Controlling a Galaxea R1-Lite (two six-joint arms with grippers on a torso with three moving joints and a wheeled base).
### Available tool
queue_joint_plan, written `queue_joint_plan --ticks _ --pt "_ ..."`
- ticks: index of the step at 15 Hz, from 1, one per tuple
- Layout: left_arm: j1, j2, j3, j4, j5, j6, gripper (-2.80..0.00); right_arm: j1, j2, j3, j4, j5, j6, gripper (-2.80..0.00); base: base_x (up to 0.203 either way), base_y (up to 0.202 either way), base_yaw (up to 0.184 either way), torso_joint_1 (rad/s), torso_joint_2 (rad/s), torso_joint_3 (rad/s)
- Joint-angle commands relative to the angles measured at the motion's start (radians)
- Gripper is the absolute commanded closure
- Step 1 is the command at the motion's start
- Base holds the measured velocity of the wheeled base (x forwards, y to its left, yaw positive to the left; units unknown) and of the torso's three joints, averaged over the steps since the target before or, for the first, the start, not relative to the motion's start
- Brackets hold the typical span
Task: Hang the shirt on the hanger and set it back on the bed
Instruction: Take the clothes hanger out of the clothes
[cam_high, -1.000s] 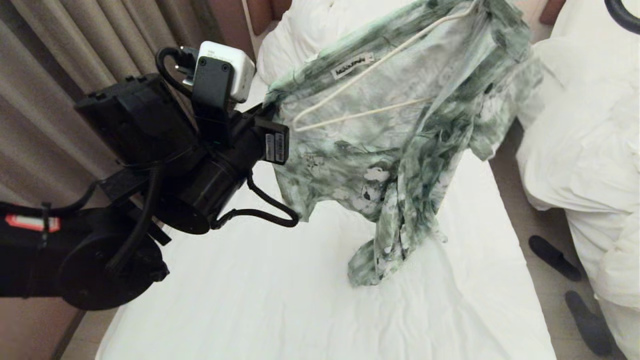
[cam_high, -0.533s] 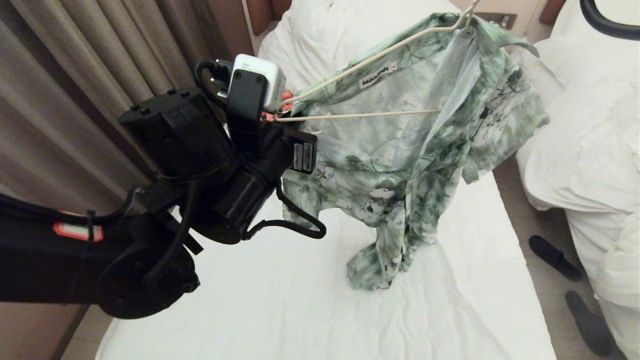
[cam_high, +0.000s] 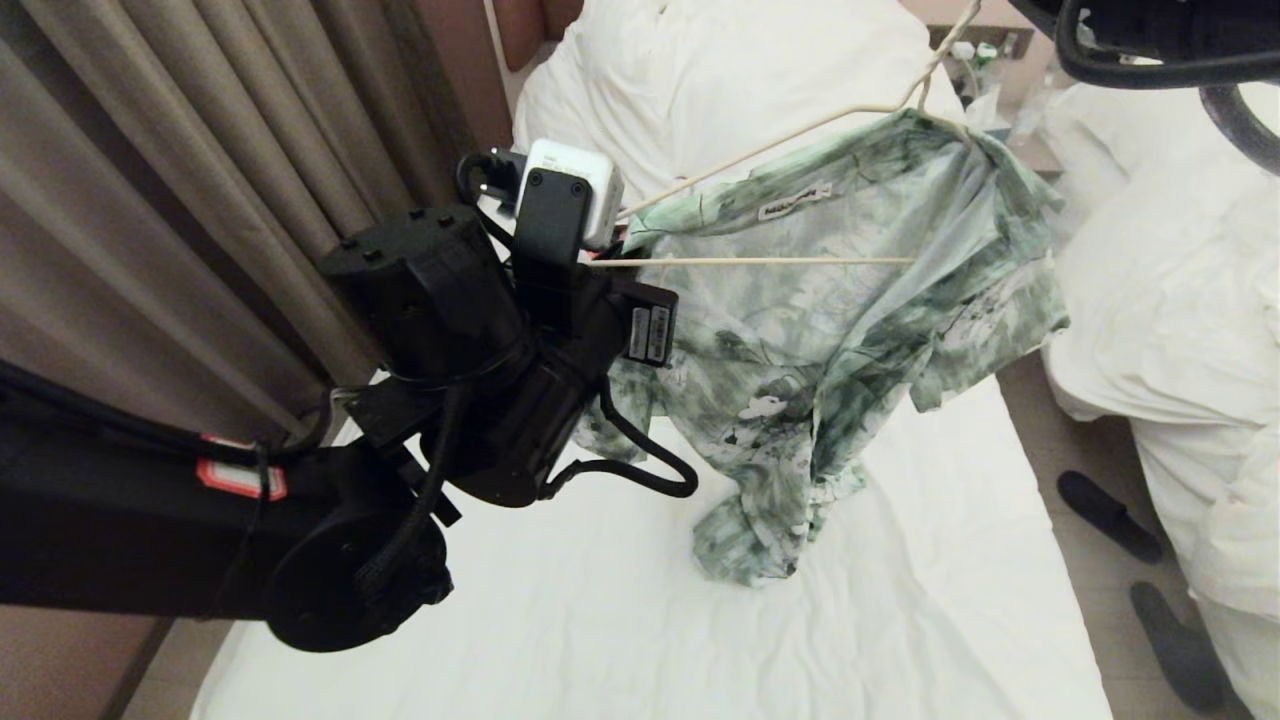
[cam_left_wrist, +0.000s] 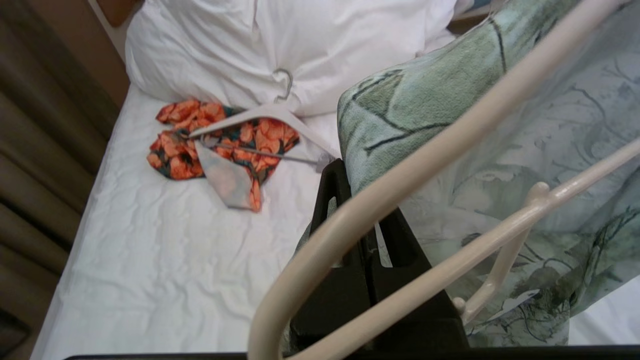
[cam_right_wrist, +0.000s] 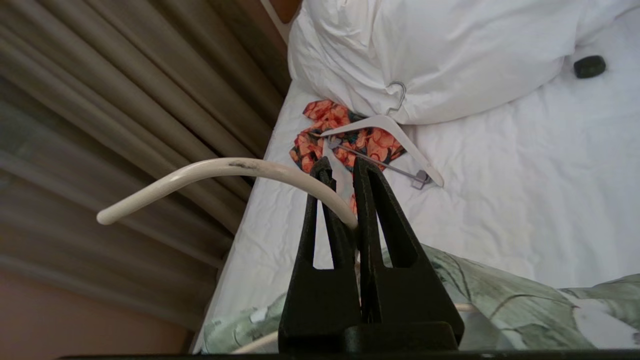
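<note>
L gripper (cam_left_wrist: 367, 240) is pinching shirt (cam_high: 830, 330) fabric at the hanger (cam_high: 760, 262) end; R gripper (cam_right_wrist: 342, 200) is clamping the hanger hook. Shirt is hanging between and below both grippers, w/ hem touching bed (cam_high: 560, 600).

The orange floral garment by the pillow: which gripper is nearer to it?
Left, probably. The left gripper holds the shirt at the hanger end nearest the orange garment; the right gripper grips the hanger's hook, further right.
</note>
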Motion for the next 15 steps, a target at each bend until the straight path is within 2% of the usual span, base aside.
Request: queue_joint_plan --ticks 1,4,5,8,11,15 --pt "0.008 0.045 -0.005 -0.008 0.007 -0.003 0.0 -0.008 0.041 0.002 -0.01 0.003 0.012 0.0 0.0 0.0 0.0 0.0 0.0 0.0" --pt "0.091 0.074 -0.011 -0.012 0.007 -0.042 0.0 -0.039 0.061 0.004 -0.072 0.001 0.016 0.0 0.0 0.0 0.0 0.0 0.0 0.0" --pt "0.098 0.058 -0.014 -0.012 0.007 -0.044 0.0 -0.054 0.068 0.009 -0.074 -0.002 0.013 0.0 0.0 0.0 0.0 0.0 0.0 0.0" --pt "0.103 0.007 -0.051 0.009 0.006 -0.031 0.0 -0.086 0.076 0.023 -0.076 -0.003 -0.014 0.0 0.0 0.0 0.0 0.0 0.0 0.0" --pt "0.103 -0.008 -0.057 0.016 0.006 -0.021 0.0 -0.085 0.075 0.028 -0.078 -0.005 -0.025 0.0 0.0 0.0 0.0 0.0 0.0 0.0" --pt "0.098 -0.019 -0.005 0.008 0.008 -0.025 0.0 -0.083 0.086 0.017 -0.077 -0.011 -0.045 0.0 0.0 0.0 0.0 0.0 0.0 0.0"
